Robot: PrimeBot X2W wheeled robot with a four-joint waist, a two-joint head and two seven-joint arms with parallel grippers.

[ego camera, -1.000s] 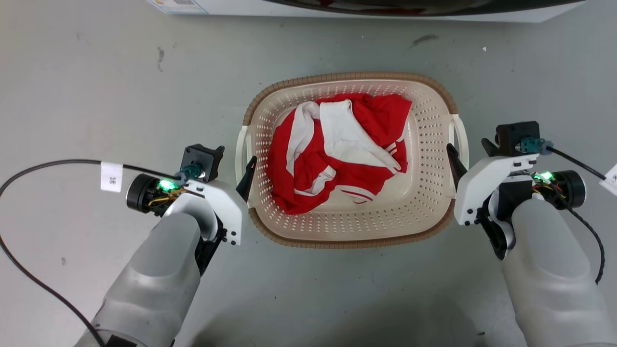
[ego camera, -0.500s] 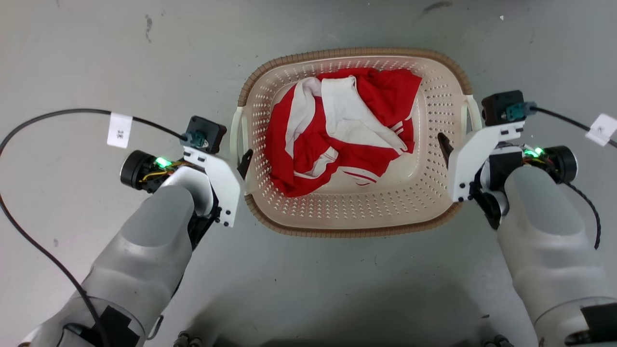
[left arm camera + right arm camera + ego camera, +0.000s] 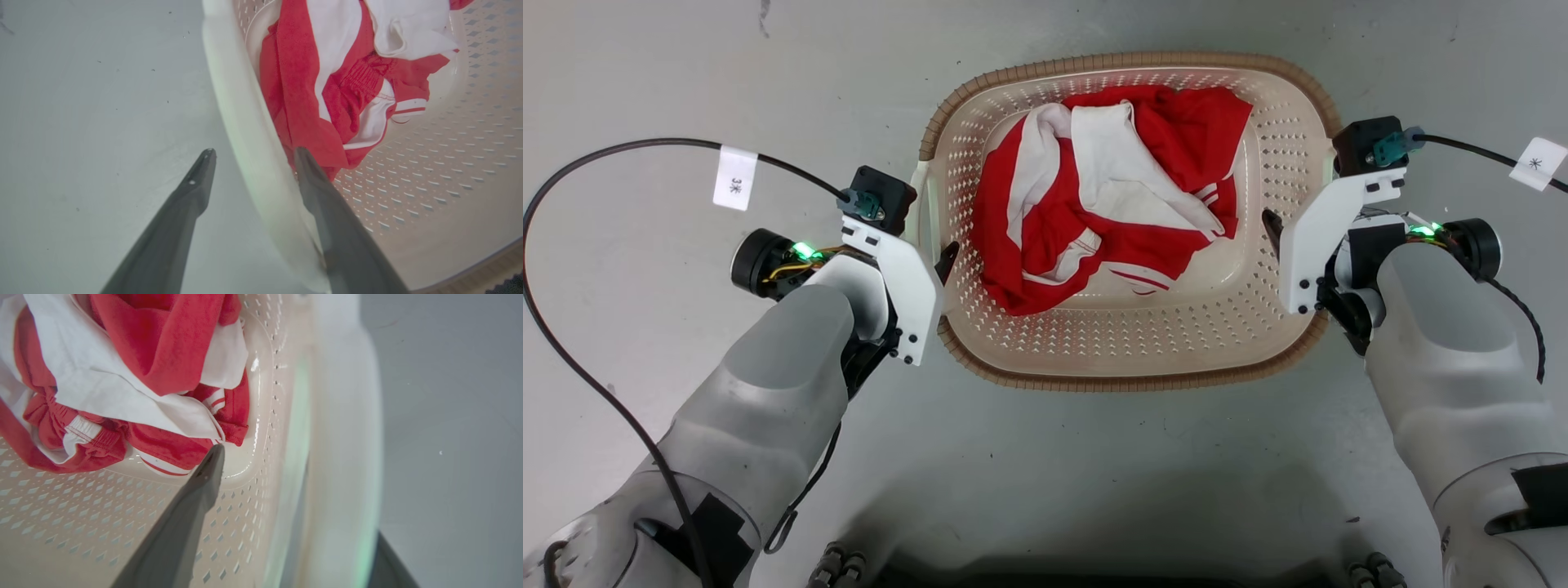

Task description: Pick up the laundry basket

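Note:
The laundry basket (image 3: pixel 1127 377) is cream with perforated walls and a brown woven-look rim, and it sits in the middle of the head view between my two arms. A crumpled red and white garment (image 3: pixel 1094 204) lies inside it. My left gripper (image 3: pixel 935 249) is at the basket's left side. In the left wrist view, my left gripper (image 3: pixel 254 153) has one finger outside and one inside the white handle (image 3: pixel 245 122). My right gripper (image 3: pixel 1294 224) is at the right side. In the right wrist view, my right gripper (image 3: pixel 298 494) straddles the blurred white handle (image 3: pixel 347 437), and its outer finger is mostly hidden.
Grey concrete floor (image 3: pixel 645 65) lies all around. A black cable (image 3: pixel 605 155) with a white tag (image 3: pixel 735 177) loops to my left wrist. Another tagged cable (image 3: pixel 1535 163) runs to my right wrist. Part of my base (image 3: pixel 837 567) shows at the bottom edge.
The whole picture has shifted, so the camera moved. The basket now looks larger and nearer. Both grippers have moved lower and stayed at the handles.

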